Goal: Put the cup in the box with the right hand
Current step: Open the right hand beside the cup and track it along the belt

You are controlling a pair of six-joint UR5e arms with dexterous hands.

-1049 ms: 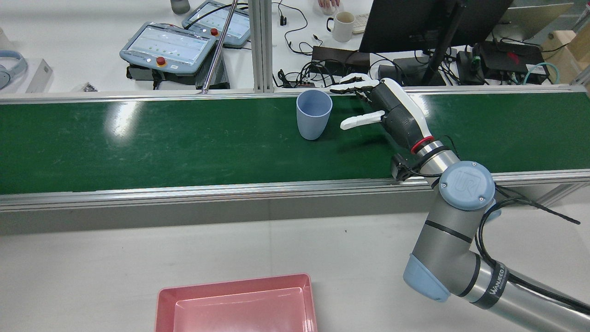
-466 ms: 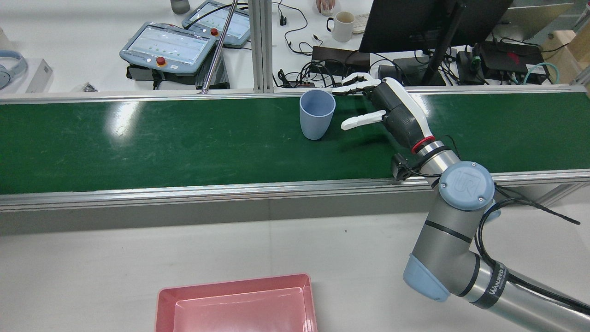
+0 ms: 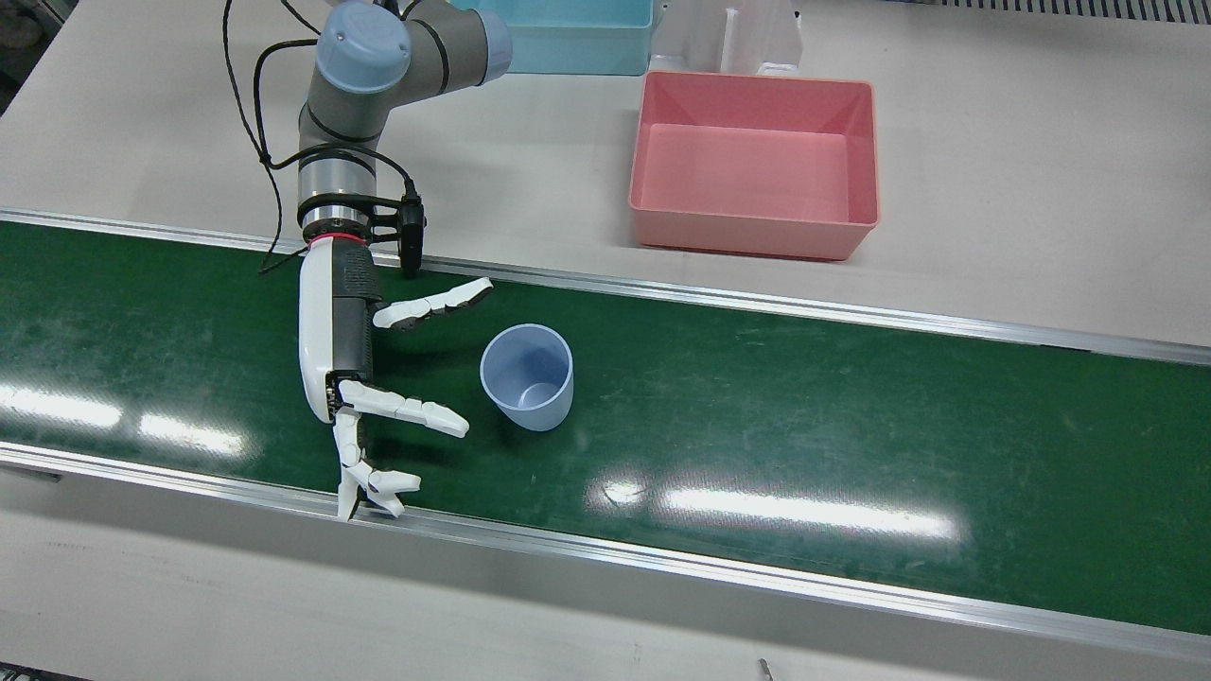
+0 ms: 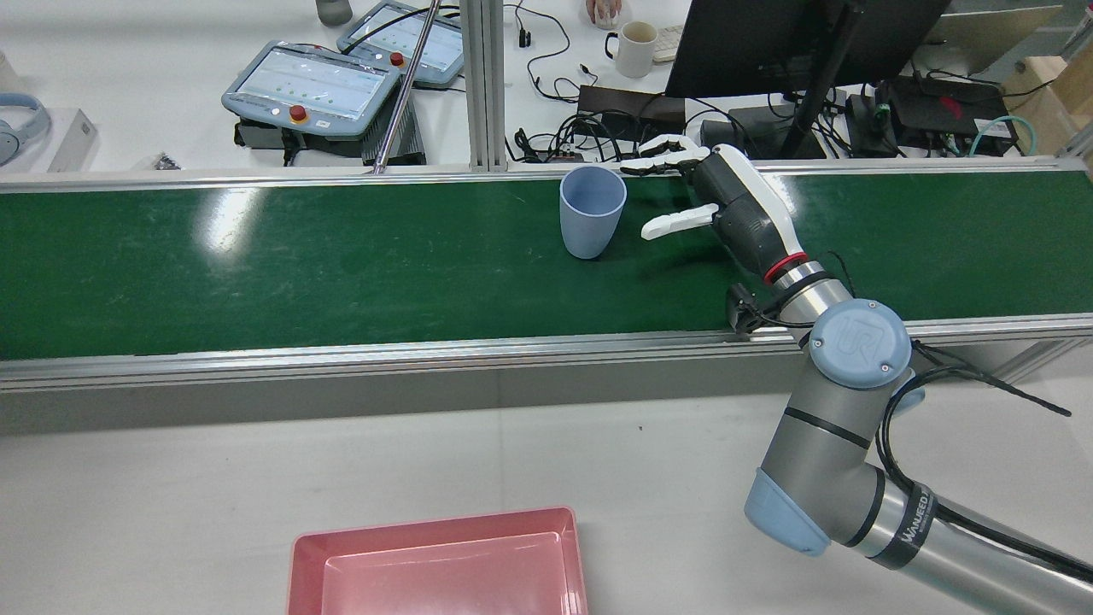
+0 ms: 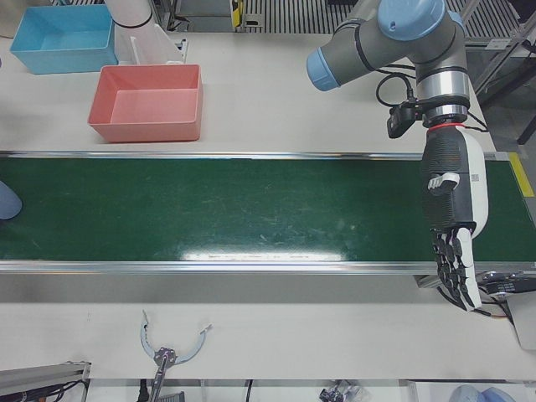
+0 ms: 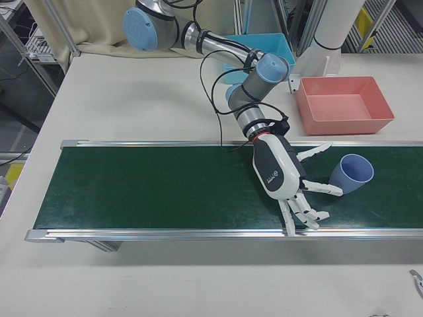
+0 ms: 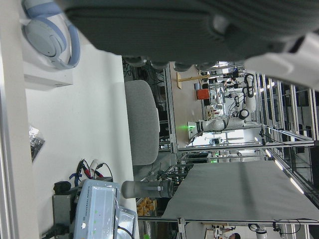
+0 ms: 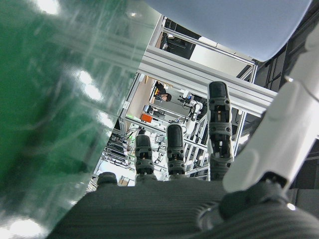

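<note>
The right robot hand is spread open just beside the cup, not touching it. The cup stands upright on the green belt; grasping, lifting and carrying to the empty pink box remain.

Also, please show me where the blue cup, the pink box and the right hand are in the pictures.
blue cup (image 3: 527, 378), front view, on its inner wall.
pink box (image 3: 754, 230), front view, on its near outer wall.
right hand (image 3: 333, 340), front view, on the back of the palm.
</note>
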